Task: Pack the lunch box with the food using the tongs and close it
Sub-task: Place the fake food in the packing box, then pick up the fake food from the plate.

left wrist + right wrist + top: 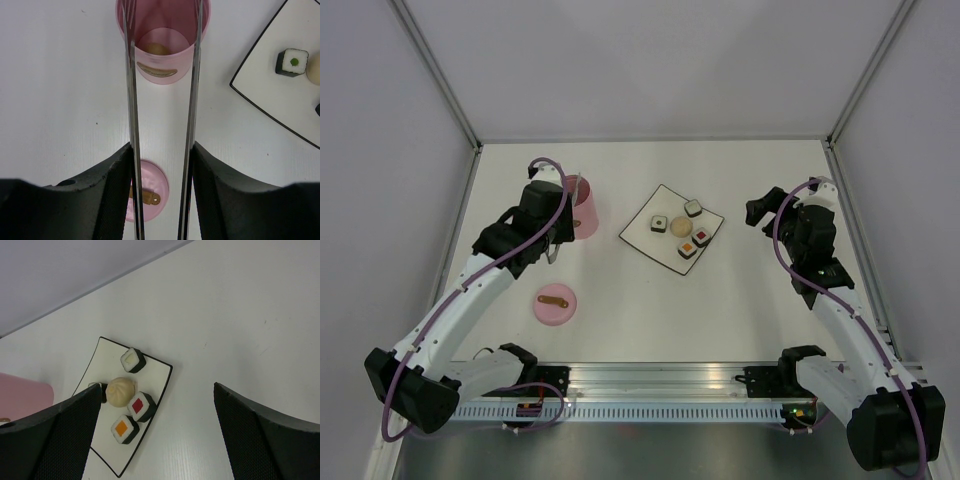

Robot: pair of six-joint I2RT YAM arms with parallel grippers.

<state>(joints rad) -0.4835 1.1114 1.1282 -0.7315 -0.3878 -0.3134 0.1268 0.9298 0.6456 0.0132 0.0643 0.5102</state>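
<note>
Left arm: we see it stretched forward from the near-left base, with the wrist angled toward the lunch box (587, 218).
Left gripper (162, 150): pinching the tongs (131, 100), one finger pressed on the outside of each blade.
Tongs: blades apart, tips over the open mouth of the lunch box. We cannot tell if they touch the rim.
Lunch box: upright and open on the left part of the table (740, 310), left of the plate (638, 234).
Beige ball (156, 48): lying at the bottom inside the lunch box.
Lid (555, 304): flat on the table, handle up, on the near side of the lunch box and apart from it.
Plate: mid-table, holding the green roll (292, 62), pale roll (132, 360), red roll (141, 406), orange roll (124, 428) and the other beige ball (120, 391) among them.
Right arm: folded at the right side and raised, with the wrist facing left toward the plate.
Right gripper (760, 210): fingers spread wide with nothing between them, well apart from the plate.
</note>
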